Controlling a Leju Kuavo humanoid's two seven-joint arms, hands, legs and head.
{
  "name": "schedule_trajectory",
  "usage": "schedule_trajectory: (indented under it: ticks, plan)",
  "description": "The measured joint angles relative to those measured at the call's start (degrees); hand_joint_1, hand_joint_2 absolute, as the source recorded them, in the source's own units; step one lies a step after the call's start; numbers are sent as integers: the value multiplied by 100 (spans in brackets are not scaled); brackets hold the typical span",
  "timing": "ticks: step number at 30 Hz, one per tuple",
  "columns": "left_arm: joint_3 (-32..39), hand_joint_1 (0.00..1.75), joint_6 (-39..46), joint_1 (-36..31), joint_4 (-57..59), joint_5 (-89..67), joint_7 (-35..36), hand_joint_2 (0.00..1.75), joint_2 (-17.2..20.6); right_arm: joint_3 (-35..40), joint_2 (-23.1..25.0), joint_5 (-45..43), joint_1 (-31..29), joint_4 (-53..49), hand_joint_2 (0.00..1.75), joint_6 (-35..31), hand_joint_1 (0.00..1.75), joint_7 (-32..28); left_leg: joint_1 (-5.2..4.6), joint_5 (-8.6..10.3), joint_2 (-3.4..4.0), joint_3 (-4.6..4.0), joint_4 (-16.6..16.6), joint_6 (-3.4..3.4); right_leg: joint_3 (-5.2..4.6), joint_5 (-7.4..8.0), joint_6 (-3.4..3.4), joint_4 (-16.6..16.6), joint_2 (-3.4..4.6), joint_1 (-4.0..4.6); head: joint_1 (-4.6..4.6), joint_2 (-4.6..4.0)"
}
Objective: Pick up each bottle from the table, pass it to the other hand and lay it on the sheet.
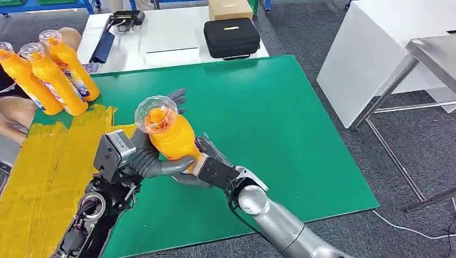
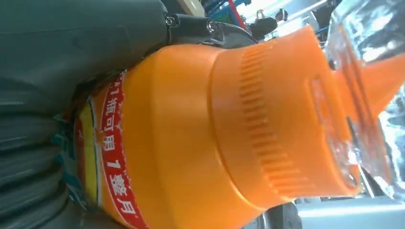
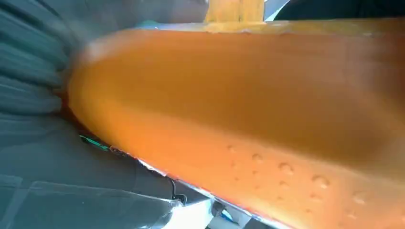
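1. I see the green tabletop (image 1: 279, 123) spread across most of my head view, its far edge up toward 12 o'clock.
2. The yellow sheet (image 1: 43, 172) lies on the tabletop's left part, from about 8 to 10 o'clock, wrinkled and taped in strips.
3. Three orange bottles (image 1: 51, 72) lean together at 10 o'clock, at the sheet's far edge, clear caps pointing to the upper left; a person's hand (image 1: 16, 115) is just beside them at the left border.
4. A black case (image 1: 232, 37) and a cardboard box (image 1: 230, 9) sit on a white table at 12 o'clock, beyond the green one.
5. The orange bottle (image 1: 172, 137) I am handling is lifted off the tabletop near the picture's centre, tilted, its clear cap (image 1: 156, 114) toward the camera.
6. My left hand (image 1: 145, 158) wraps the bottle's upper body from 8 o'clock, fingers curled around it.
7. My right hand (image 1: 207, 164) grips the same bottle from 4 o'clock, pressed against its base side.
8. In the left wrist view the bottle's red label (image 2: 112, 157) sits against the hand.
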Motion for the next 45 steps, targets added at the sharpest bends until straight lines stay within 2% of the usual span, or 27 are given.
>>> schedule_trajectory:
  ticks: [22, 23, 25, 26, 32, 39, 45]
  plan:
    - [101, 175, 371, 132, 20, 190, -221, 175, -48, 81, 7, 9, -64, 87, 175, -17, 175, 24, 0, 0, 0, -1, 0, 0, 0, 0, 0, 0, 0, 0, 0, 0]
    - [103, 175, 382, 136, 20, 190, -223, 175, -48, 83, 7, 9, -64, 90, 175, -17, 145, 22, 0, 0, 0, -1, 0, 0, 0, 0, 0, 0, 0, 0, 2, 0]
    - [116, 175, 426, 145, 20, 190, -238, 175, -48, 83, 7, 0, -66, 94, 175, -31, 145, 24, 0, 0, 0, -1, 0, 0, 0, 0, 0, 0, 0, 0, 0, 0]
    - [122, 175, 474, 153, 15, 190, -253, 175, -52, 83, 13, -15, -68, 96, 175, -72, 0, 24, 0, 0, 0, -1, 0, 0, 0, 0, 0, 0, 0, 0, 0, 0]
    - [217, 175, 686, 194, -61, 68, -295, 175, -68, 83, 48, -212, -66, 98, 175, -214, 0, 57, 0, 0, 1, -1, 0, 0, -1, 0, 0, 0, 1, 0, 2, 0]
    - [684, 175, 1023, 271, -238, -379, -350, 175, -26, -138, -55, -542, 18, -112, 175, -411, 0, 114, 0, 0, 4, -1, 0, -1, -2, 0, 0, 0, 4, 0, 0, 0]
    - [1284, 175, 1780, 445, -278, -1631, -317, 175, 127, -714, -314, -922, 458, -823, 175, -765, 0, 70, -1, 0, 3, -1, 0, -1, -4, 0, 0, -1, 3, -1, 2, 0]
